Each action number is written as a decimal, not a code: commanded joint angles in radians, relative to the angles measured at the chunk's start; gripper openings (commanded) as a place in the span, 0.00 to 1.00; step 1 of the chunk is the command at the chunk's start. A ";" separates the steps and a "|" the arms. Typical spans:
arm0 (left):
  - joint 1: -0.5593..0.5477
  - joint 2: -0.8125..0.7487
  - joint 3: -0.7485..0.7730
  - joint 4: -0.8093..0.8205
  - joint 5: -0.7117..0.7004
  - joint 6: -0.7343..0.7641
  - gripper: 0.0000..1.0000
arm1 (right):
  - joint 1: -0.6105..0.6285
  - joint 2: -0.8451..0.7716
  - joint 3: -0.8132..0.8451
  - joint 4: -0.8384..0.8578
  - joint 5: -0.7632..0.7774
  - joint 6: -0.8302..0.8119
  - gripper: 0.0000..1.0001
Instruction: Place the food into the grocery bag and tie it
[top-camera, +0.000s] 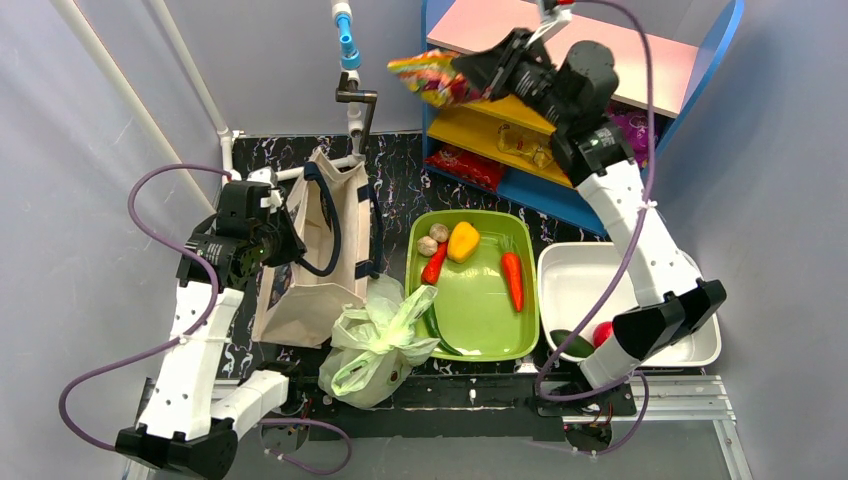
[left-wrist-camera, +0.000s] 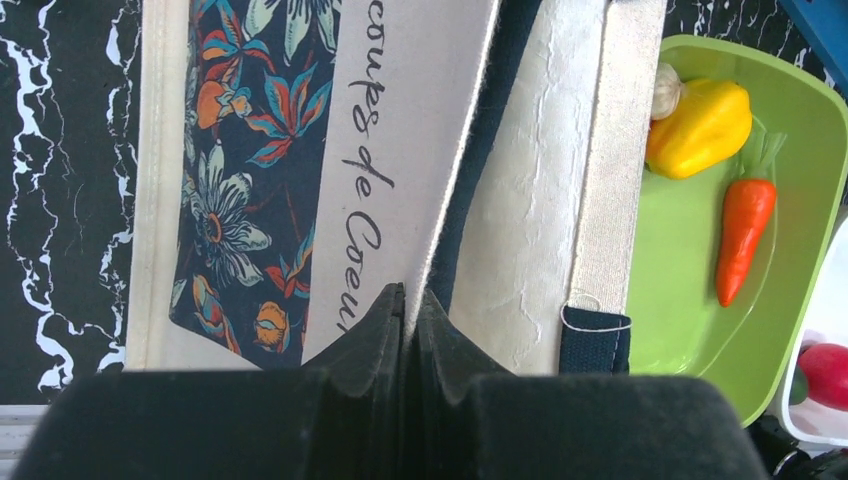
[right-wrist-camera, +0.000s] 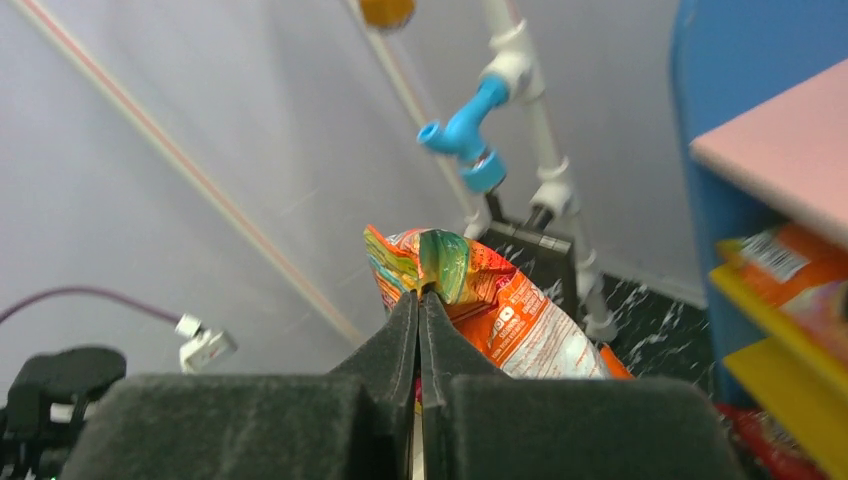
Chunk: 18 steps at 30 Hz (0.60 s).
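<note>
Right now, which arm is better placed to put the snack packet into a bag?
Right. The right tool is shut on the snack packet, held up in the air. The left tool is clamped on the edge of the canvas tote, so it is not free.

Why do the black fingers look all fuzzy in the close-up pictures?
Left wrist view: the left gripper is too near the lens, so it blurs; the canvas tote print is sharp. Right wrist view: the right gripper blurs likewise; the snack packet is clearer. Top view: even light, but the right gripper and snack packet are blurred by motion.
</note>
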 joint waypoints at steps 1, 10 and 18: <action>-0.034 0.006 0.053 0.005 -0.028 0.027 0.00 | 0.093 -0.074 -0.103 0.074 -0.043 0.010 0.01; -0.067 0.005 0.050 0.021 -0.019 0.017 0.00 | 0.243 -0.115 -0.264 0.109 -0.075 0.026 0.01; -0.079 -0.013 0.038 0.015 -0.016 0.013 0.00 | 0.286 -0.005 -0.239 0.106 -0.146 0.007 0.01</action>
